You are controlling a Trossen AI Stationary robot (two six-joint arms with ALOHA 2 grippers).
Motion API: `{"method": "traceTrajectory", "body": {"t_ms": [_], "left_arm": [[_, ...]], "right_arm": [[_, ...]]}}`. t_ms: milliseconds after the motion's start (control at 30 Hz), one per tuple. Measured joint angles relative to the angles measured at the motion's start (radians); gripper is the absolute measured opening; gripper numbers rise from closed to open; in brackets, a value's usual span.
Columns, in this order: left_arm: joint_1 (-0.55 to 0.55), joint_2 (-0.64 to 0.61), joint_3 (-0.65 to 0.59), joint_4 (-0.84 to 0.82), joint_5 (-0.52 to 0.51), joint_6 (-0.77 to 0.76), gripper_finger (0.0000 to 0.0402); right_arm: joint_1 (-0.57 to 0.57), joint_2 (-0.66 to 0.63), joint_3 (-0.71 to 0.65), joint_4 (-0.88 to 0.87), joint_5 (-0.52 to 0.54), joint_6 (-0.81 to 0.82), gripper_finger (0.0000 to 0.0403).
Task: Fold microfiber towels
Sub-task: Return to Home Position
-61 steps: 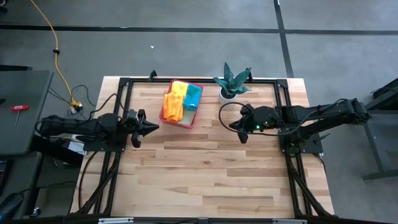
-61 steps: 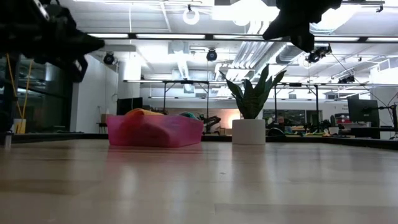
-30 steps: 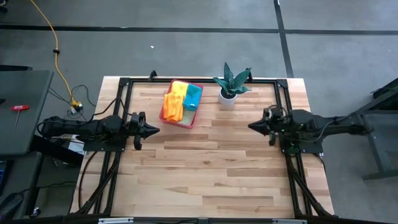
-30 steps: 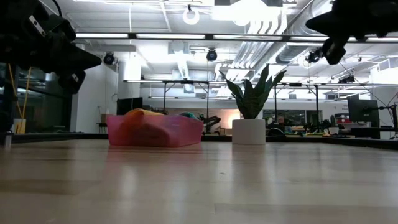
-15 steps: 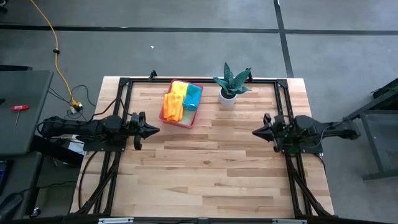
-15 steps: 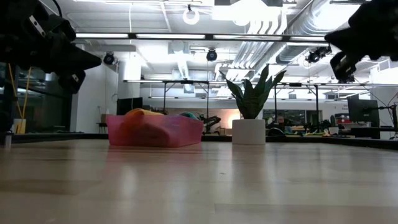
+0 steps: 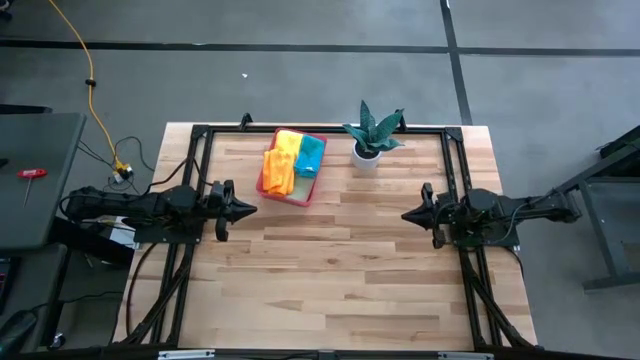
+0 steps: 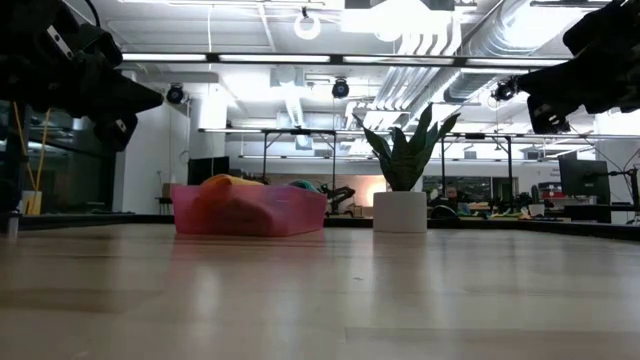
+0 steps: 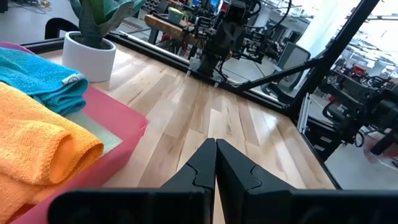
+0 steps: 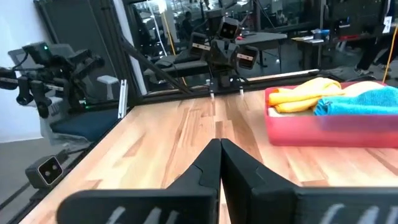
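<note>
The microfiber towels lie folded in a pink tray (image 7: 285, 198) at the table's far side, left of centre. They are a yellow towel (image 7: 289, 142), an orange one (image 7: 278, 172) and a teal one (image 7: 310, 155). In the left wrist view, a pale green cloth (image 9: 93, 127) lies flat beneath the orange towel (image 9: 37, 143) and the teal towel (image 9: 37, 74). My left gripper (image 7: 252, 207) is shut at the table's left edge and points level toward the right. My right gripper (image 7: 405, 214) is shut at the right edge and points level toward the left. Both are well clear of the tray.
A potted plant in a white pot (image 7: 367, 152) stands just right of the tray at the far edge. A black frame rail (image 7: 330, 128) runs along the table's far and side edges. Bare wood (image 7: 330, 270) fills the middle and near part of the table.
My right gripper has sunk, drawn back a little toward the table's right edge and rolled about its own axis. It has stayed shut. The towels and tray have not moved.
</note>
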Motion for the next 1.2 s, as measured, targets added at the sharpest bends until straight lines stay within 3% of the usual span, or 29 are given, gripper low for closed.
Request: {"method": "traceTrajectory", "body": {"t_ms": [633, 1200], "left_arm": [[0.000, 0.000, 0.000, 0.000, -0.001, -0.001, 0.0001], [0.000, 0.000, 0.000, 0.000, -0.001, -0.001, 0.0000]], "right_arm": [[0.000, -0.002, 0.000, -0.002, -0.003, 0.307, 0.0000], [0.000, -0.002, 0.000, -0.003, -0.002, 0.304, 0.0000]]}}
